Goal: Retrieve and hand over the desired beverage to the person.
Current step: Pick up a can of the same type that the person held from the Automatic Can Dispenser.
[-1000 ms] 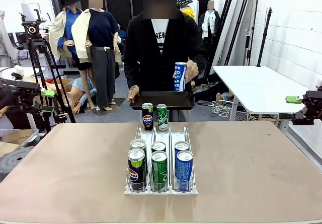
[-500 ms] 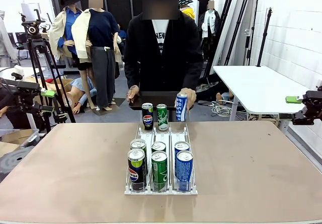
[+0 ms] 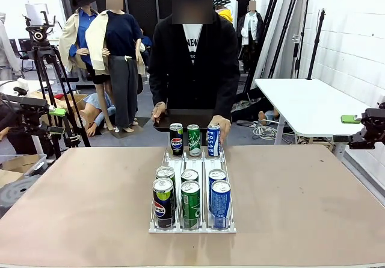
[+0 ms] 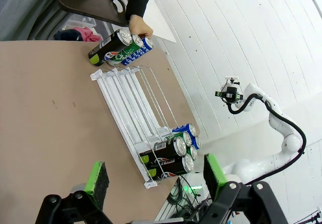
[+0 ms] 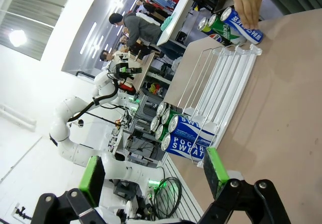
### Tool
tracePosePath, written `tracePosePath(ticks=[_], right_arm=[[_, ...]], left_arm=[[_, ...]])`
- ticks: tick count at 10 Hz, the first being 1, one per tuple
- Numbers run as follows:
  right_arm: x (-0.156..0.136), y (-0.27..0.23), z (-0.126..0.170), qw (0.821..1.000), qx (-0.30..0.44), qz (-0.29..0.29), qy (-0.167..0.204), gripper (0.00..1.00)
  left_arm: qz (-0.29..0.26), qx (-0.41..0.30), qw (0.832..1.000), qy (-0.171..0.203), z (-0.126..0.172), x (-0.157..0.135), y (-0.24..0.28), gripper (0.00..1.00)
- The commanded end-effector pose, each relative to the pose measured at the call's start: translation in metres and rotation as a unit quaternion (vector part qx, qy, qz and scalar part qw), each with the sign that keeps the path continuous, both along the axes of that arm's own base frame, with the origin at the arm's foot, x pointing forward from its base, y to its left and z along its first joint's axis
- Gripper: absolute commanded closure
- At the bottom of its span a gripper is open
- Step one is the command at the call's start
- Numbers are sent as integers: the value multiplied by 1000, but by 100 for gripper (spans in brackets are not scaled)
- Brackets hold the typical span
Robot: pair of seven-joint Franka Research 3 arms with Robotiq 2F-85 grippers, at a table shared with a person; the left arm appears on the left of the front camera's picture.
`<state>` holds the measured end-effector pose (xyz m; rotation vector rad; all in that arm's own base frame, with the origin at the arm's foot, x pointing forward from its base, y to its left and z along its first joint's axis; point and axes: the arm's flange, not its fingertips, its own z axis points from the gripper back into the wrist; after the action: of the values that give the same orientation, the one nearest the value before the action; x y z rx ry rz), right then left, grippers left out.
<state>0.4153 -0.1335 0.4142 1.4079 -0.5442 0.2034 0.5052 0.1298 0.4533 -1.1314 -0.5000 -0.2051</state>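
light: bright, even, overhead | shadows: soft | wrist views: wide-angle edge distortion | focus: sharp

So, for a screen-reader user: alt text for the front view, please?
A person across the table holds a blue can at the far end of a clear rack of cans, with a black tray in the other hand.

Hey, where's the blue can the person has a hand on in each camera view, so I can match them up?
Front view: blue can stands at the rack's far end, right lane, just below picture centre.
Left wrist view: upper left, under the person's hand.
Right wrist view: top right corner, under that hand.
Shared landmark: the clear rack.
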Motion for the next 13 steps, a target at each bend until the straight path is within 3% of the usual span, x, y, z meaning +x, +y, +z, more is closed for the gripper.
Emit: tracePosePath(ticks=[1,7,11,12,13], right_arm=[[-1,9,12,1000,-12,21,-8,0],[-1,59,73,992,-118,47,-2,0],[1,128,111,972,-225,74,-12,0],[-2,169,127,955,-284,84,-24,0],[-2,169,127,955,-284,84,-24,0]], left_arm=[[-1,1,1000,0,0,-1,1,0],[-1,1,1000,0,0,-1,1,0],[-1,1,1000,0,0,-1,1,0],[-1,1,1000,0,0,-1,1,0],[-1,1,1000,0,0,-1,1,0]])
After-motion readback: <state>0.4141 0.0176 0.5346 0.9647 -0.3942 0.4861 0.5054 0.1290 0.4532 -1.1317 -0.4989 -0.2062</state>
